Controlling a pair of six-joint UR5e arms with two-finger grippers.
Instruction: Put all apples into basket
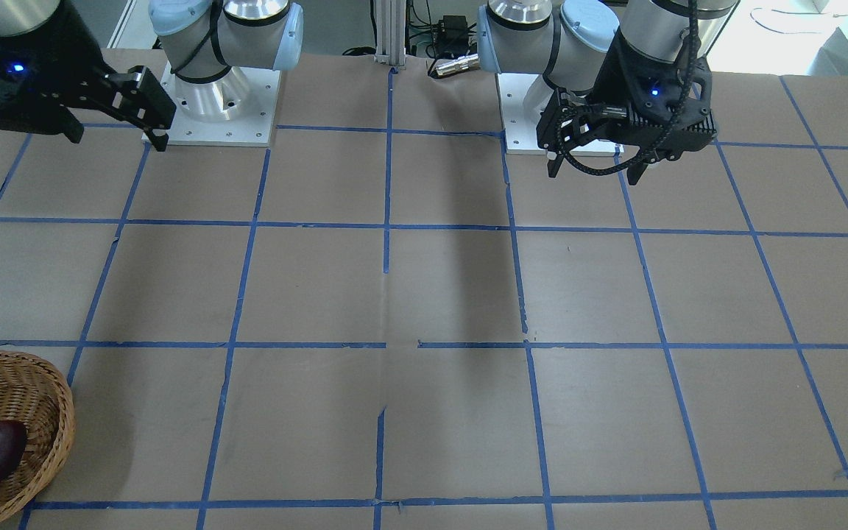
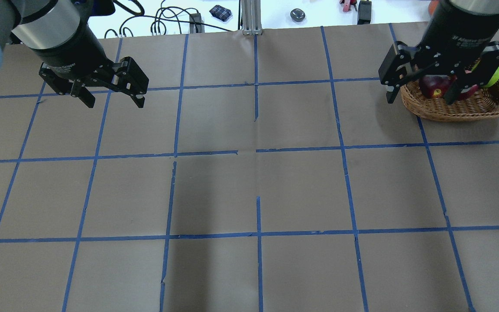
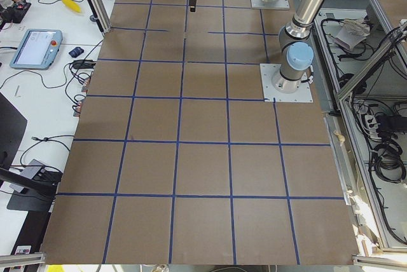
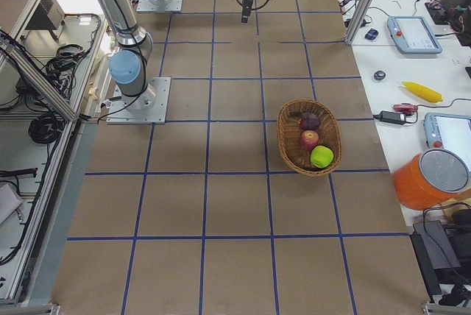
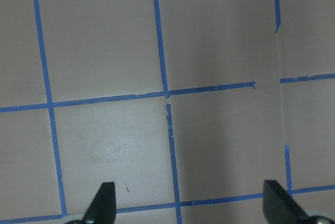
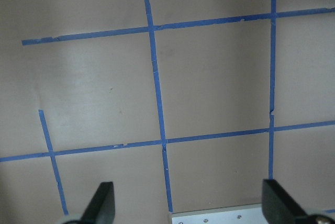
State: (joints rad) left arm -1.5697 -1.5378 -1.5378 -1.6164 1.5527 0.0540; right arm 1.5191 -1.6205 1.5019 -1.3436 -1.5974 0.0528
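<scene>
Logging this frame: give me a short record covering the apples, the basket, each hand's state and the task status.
apples in basket: three, the maroon apple, the red apple and the green apple
apples on table: none visible
basket: on the robot's right side of the table
left hand: open, empty, over bare table
right hand: open, empty, near the basket
task status: looks complete

Bright, even overhead light. A soft, broad shadow lies on the table (image 2: 215,195) from centre toward 6 o'clock. The front view blows out white at 1 o'clock. Wrist views are slightly hazy.
</scene>
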